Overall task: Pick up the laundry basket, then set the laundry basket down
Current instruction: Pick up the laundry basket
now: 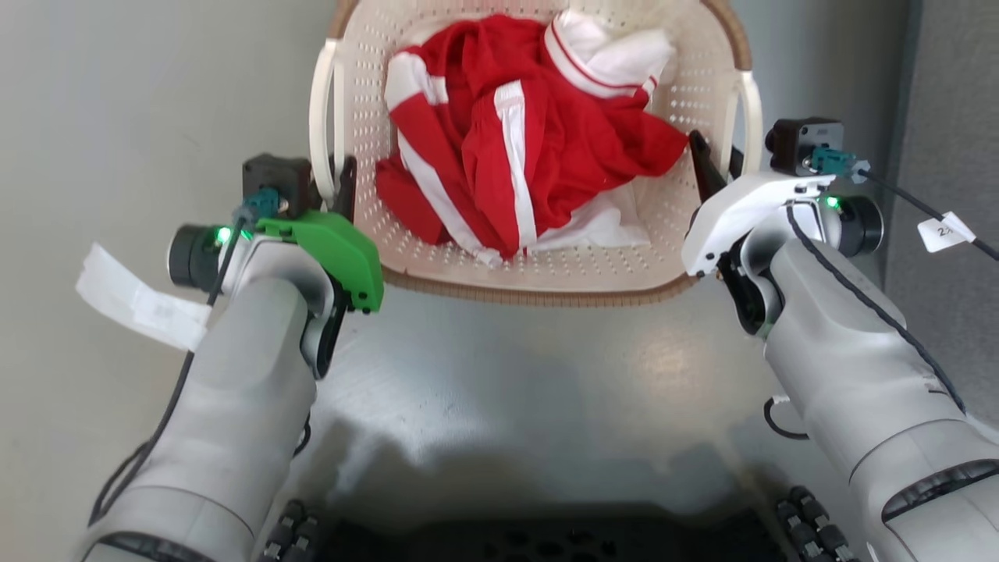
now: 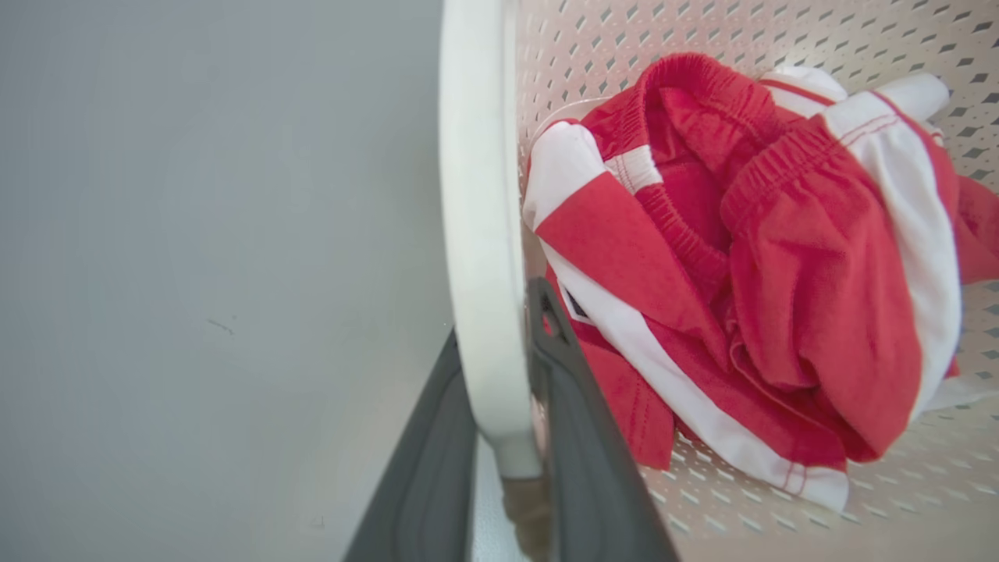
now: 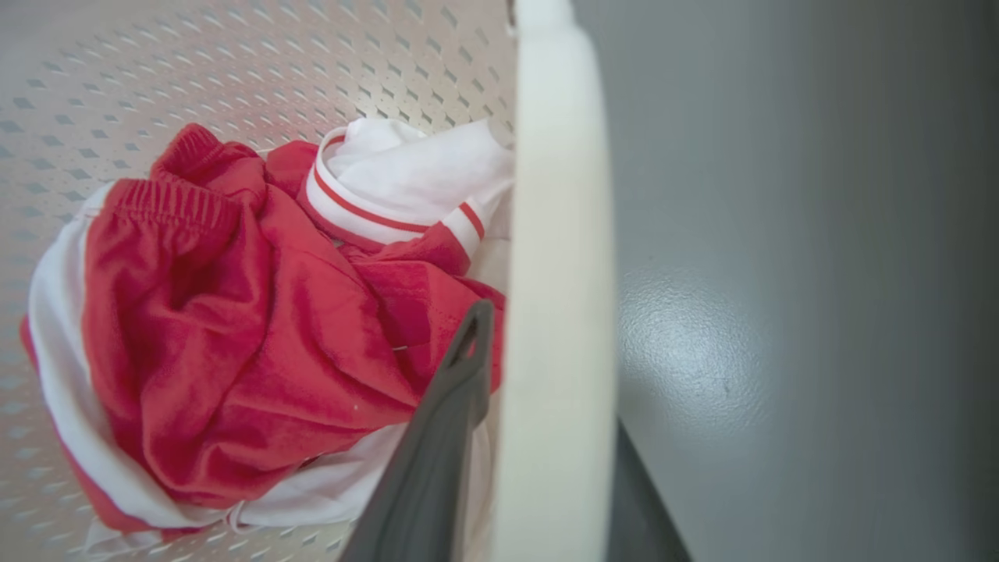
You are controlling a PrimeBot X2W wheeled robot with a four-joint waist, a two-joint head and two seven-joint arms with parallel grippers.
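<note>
The laundry basket [image 1: 546, 269] is cream-white and perforated with a brown woven rim, and it sits straight ahead between my two arms. It holds crumpled red and white clothes [image 1: 531, 133]. My left gripper [image 1: 341, 183] is shut on the basket's left white handle [image 1: 321, 117]. In the left wrist view the handle [image 2: 480, 234] runs between the gripper's [image 2: 495, 312] dark fingers [image 2: 581, 437]. My right gripper [image 1: 714, 168] is shut on the right handle [image 1: 751, 109]. In the right wrist view that handle [image 3: 558, 234] fills the gripper [image 3: 546, 367], with one finger [image 3: 437, 453] inside the basket. I cannot tell whether the basket touches the floor.
Smooth grey floor [image 1: 546, 375] lies all around the basket. My dark base with its wheels [image 1: 812, 523] shows at the bottom edge. A darker grey sofa [image 1: 952, 94] stands along the right side. White paper tags [image 1: 140, 300] hang from the wrist cables.
</note>
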